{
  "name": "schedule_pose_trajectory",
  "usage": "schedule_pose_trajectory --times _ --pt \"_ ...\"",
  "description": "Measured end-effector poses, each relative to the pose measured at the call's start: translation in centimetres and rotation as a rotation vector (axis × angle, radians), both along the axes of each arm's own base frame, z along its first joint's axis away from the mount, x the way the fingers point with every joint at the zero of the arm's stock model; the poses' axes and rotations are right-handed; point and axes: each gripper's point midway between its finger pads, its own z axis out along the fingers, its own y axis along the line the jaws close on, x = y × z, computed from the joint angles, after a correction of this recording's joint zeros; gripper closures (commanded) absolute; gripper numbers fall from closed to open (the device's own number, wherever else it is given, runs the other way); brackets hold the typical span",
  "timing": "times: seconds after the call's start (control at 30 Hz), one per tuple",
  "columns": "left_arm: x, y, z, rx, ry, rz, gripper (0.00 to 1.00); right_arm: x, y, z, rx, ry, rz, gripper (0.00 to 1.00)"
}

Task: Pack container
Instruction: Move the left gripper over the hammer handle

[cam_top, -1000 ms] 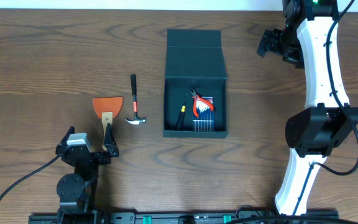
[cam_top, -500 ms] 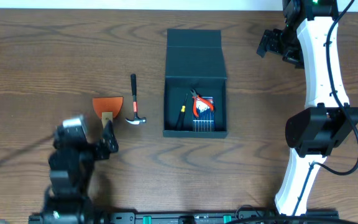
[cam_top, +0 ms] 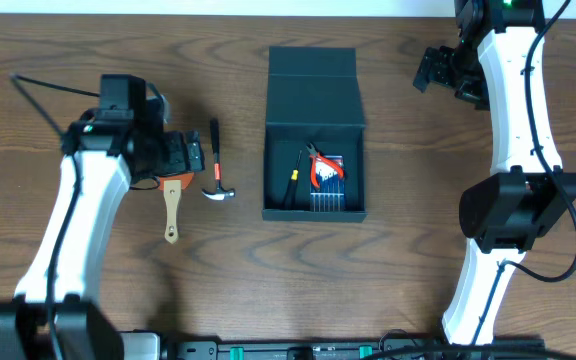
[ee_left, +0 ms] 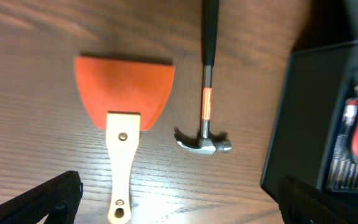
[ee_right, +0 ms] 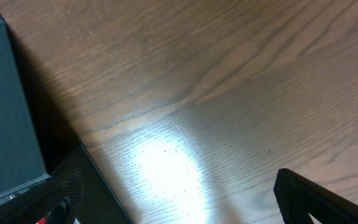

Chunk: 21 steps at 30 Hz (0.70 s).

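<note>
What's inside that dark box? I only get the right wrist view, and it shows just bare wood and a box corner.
Observer: The container stands open, with red-handled pliers lying inside.
Operator: Is anything left outside it?
Observer: A hammer and an orange scraper lie on the table, on the left arm's side of the box.
Operator: Is an arm near them?
Observer: The left end effector hovers open above those two tools, holding nothing.
</note>
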Motion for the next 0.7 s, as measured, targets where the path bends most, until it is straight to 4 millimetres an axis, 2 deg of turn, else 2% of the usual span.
schedule_pose_trajectory --times 0.17,0.33,0.43,0.6,0.7 --pt "0.0 -0.5 -2.5 -0.027 0.082 -0.008 0.02 0.0 0.0 0.0 0.0 0.0 0.0 0.01" --pt "0.4 -1.9 -2.3 -0.086 0.062 -0.055 0.01 0.0 0.0 0.0 0.0 0.0 0.0 0.01" --pt "0.3 -3.5 -2.2 -0.092 0.054 -0.109 0.01 0.0 0.0 0.0 0.0 0.0 0.0 0.01" --pt "-0.5 -6.3 -2.5 -0.037 0.062 -0.18 0.01 0.0 0.0 0.0 0.0 0.0 0.0 0.01" --pt "-0.8 -7.1 -3.0 0.014 0.069 -0.189 0.02 0.0 0.0 0.0 0.0 0.0 0.0 0.01"
